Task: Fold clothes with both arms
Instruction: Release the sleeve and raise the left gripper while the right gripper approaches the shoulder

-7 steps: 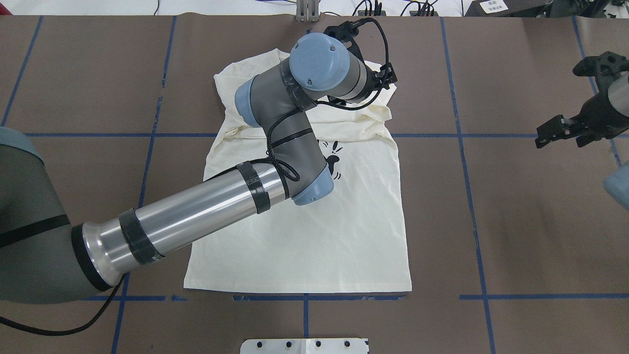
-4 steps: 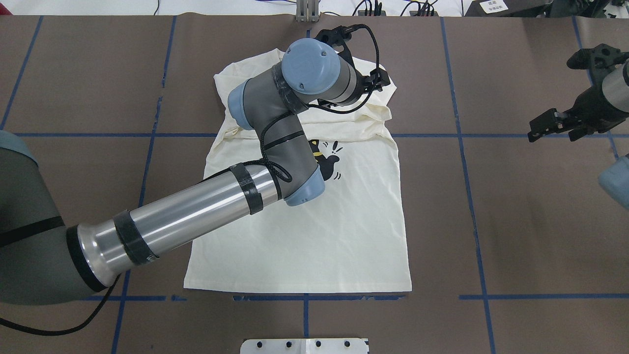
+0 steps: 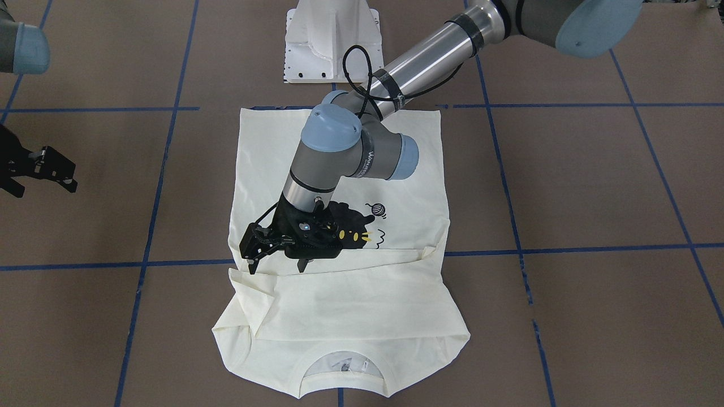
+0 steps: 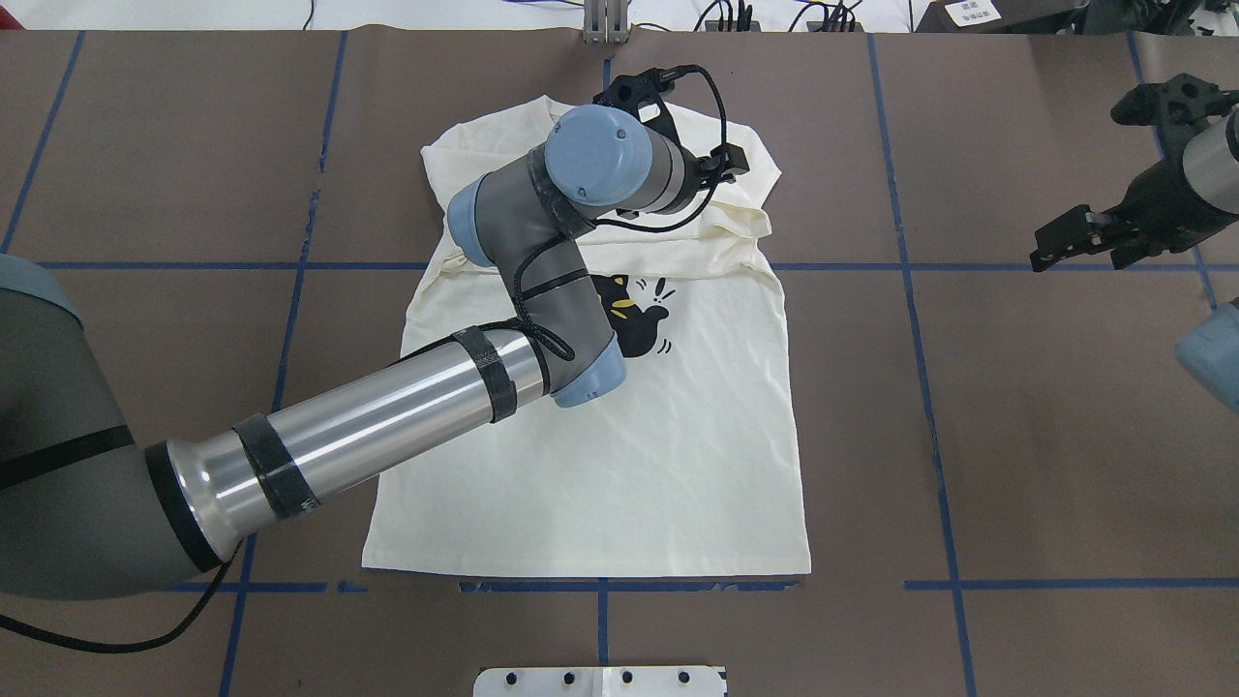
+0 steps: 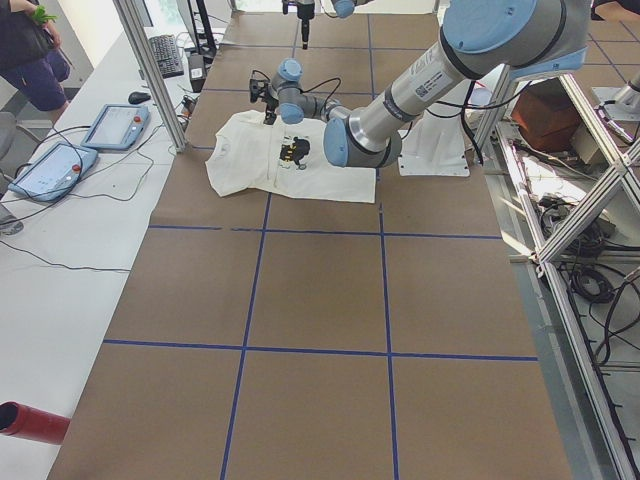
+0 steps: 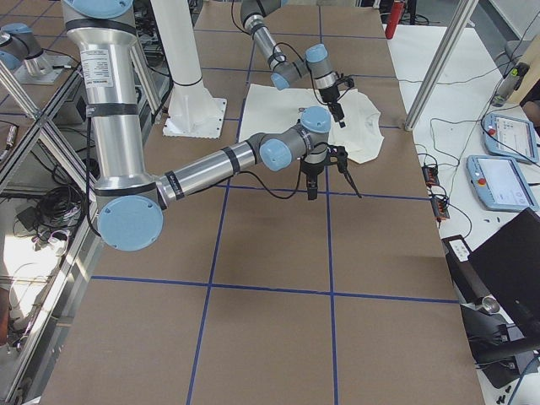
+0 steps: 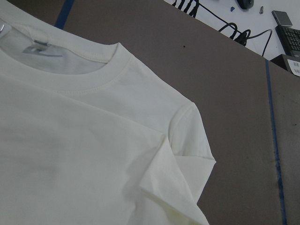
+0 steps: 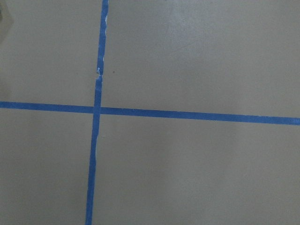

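T-shirt (image 4: pixel 678 465) flat on table (image 4: pixel 1016 436), print up, sleeves folded across chest; long axis hem-to-collar, pointing away from robot. Left gripper (image 3: pixel 276 263) fingers apart, empty, over folded band just collar-side of cat graphic (image 3: pixel 348 223). Right gripper (image 4: pixel 1070 242) fingers apart, well off shirt's side; left nearer.

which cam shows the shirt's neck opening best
The exterior front-facing view: the whole neck opening lies uncovered at the near edge of the T-shirt. The left wrist view shows only part of it, close up. In the overhead view the left arm covers it, and the side views are too small.
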